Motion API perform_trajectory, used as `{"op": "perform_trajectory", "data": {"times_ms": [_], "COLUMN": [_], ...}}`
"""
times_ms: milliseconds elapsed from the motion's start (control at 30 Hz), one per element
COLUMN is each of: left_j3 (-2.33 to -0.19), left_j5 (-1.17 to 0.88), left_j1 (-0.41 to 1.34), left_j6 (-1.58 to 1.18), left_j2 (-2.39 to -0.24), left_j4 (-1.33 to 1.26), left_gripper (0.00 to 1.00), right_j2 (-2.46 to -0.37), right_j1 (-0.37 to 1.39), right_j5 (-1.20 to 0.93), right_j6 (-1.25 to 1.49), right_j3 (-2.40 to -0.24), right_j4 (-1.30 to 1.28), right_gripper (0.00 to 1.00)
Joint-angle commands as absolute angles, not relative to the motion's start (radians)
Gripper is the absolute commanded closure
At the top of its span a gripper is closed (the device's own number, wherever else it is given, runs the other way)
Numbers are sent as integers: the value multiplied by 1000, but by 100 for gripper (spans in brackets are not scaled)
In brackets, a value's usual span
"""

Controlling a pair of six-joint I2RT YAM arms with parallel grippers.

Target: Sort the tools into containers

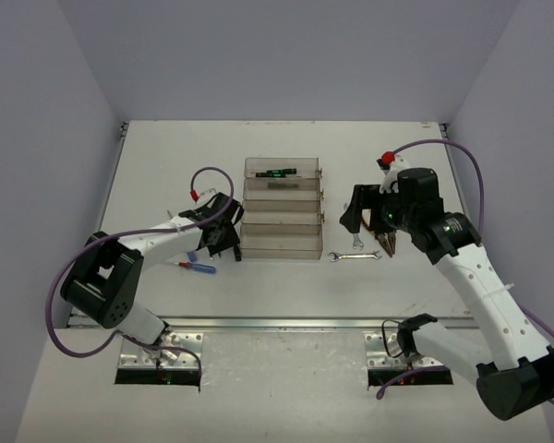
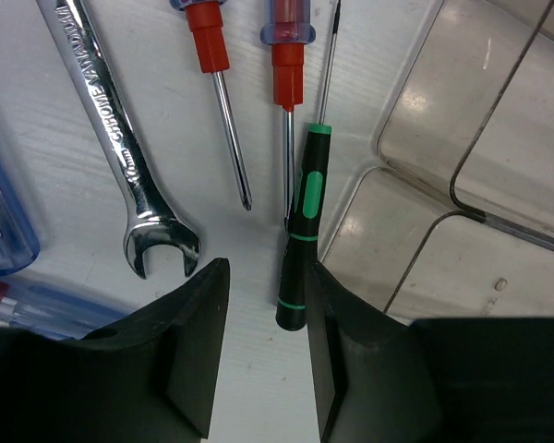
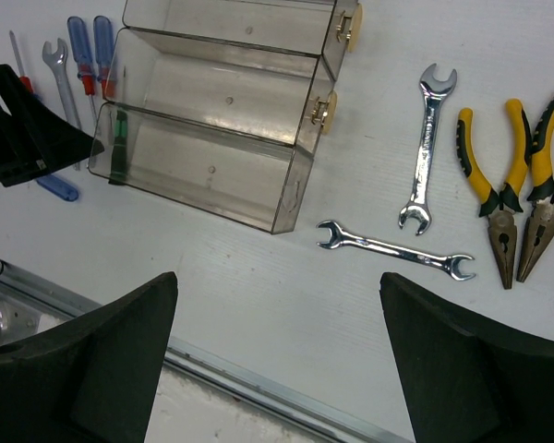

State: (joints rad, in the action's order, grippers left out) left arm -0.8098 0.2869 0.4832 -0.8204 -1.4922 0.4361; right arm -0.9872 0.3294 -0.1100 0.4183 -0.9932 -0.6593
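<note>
Your left claw point(image 2: 266, 355) sits part-open astride the black screwdriver point(image 2: 301, 231), not clamped; your right claw point(image 3: 277, 355) hangs wide above the tabletop point(image 3: 258, 277).

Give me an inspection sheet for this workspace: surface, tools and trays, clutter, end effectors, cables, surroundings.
Surface: white table, tools lying flat.
Job's things: four joined trays; black screwdriver in far tray; second black screwdriver, blue-red screwdrivers, wrenches, pliers outside.
Clutter: nothing seen.
End effectors: left end effector open, straddling second black screwdriver; right end effector open, empty.
Cables: purple cables looping off both arms.
Surroundings: plain walls.
</note>
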Motion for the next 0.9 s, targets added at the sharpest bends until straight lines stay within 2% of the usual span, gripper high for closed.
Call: {"op": "perform_trajectory", "data": {"times_ms": [0, 133, 600, 633, 800, 867], "left_j3": [-792, -776, -794, -794, -798, -798], "left_j5": [247, 197, 243, 244, 278, 282], "left_j1": [460, 445, 437, 437, 437, 437], "left_j6": [-821, -827, -833, -831, -818, -802], "left_j2": [-1528, -1540, -1636, -1640, -1641, -1636], "left_j4": [331, 275, 288, 289, 321, 332], "left_gripper": [64, 64, 66, 67, 87, 91], "right_j2": [-1000, -1009, -1008, -1008, -1010, -1007], "right_j1": [327, 327, 327, 327, 327, 327], "right_j5": [-125, -134, -142, -143, -149, -151], "right_j6": [405, 405, 403, 404, 405, 408], "right_j3": [-1001, -1003, -1001, -1000, -1001, -1003], "right_j4": [-623, -621, -619, -619, -617, -616], "right_gripper": [11, 11, 11, 11, 11, 11]}}
